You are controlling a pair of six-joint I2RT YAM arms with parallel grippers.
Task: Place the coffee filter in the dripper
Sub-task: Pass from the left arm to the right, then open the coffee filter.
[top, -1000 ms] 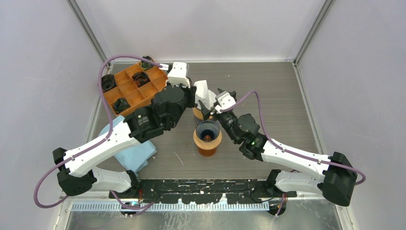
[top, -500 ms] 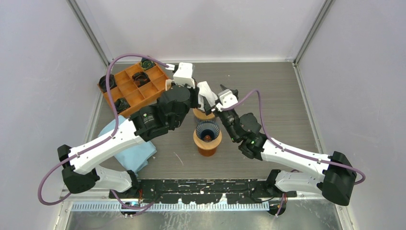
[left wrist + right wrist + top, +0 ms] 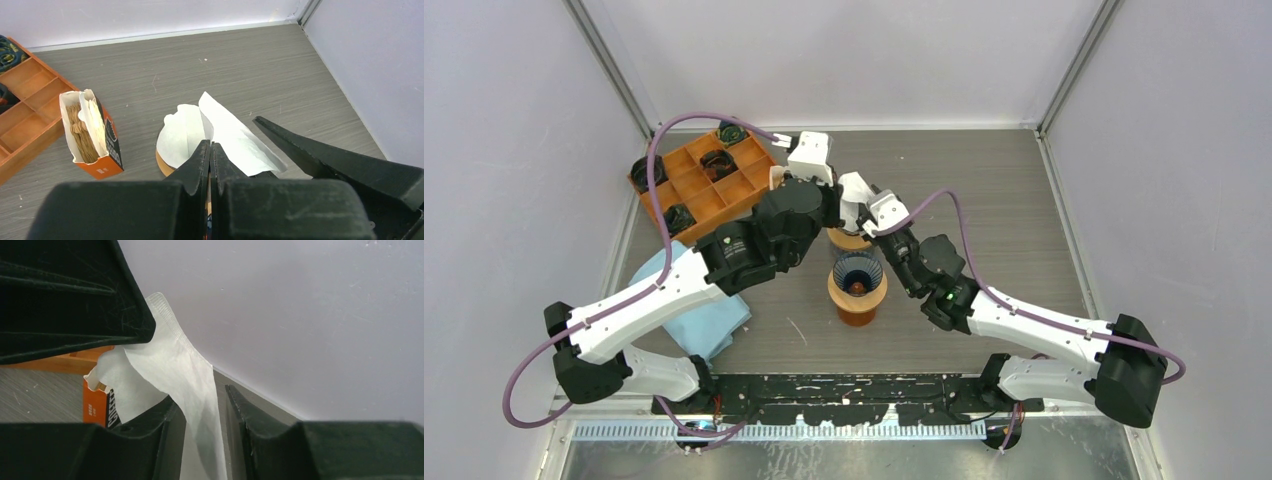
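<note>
Paper coffee filter (image 3: pixel 220 132), white and half unfolded, is pinched at its near edge by the fully closed left gripper (image 3: pixel 209 146). It hangs above a tan-rimmed holder (image 3: pixel 161 161), just far of the ribbed dripper (image 3: pixel 857 272). Right gripper (image 3: pixel 200 397) straddles the sheet with fingers narrow; whether they grip it is unclear. Filter looks feather-light, limp and easily creased or torn, so it is best held gently by its crimped seam.

Filter (image 3: pixel 230 137): thin white paper, matt, crimped along one edge. Table (image 3: pixel 250 65): grey wood-grain surface, matt, lightly scratched. Tray (image 3: pixel 699 190), far left: orange plastic, matt. Cloth (image 3: pixel 719 320), near left: soft blue fabric. Right gripper (image 3: pixel 201 396): matt black plastic, finely scuffed. Box (image 3: pixel 102 150): orange card.
</note>
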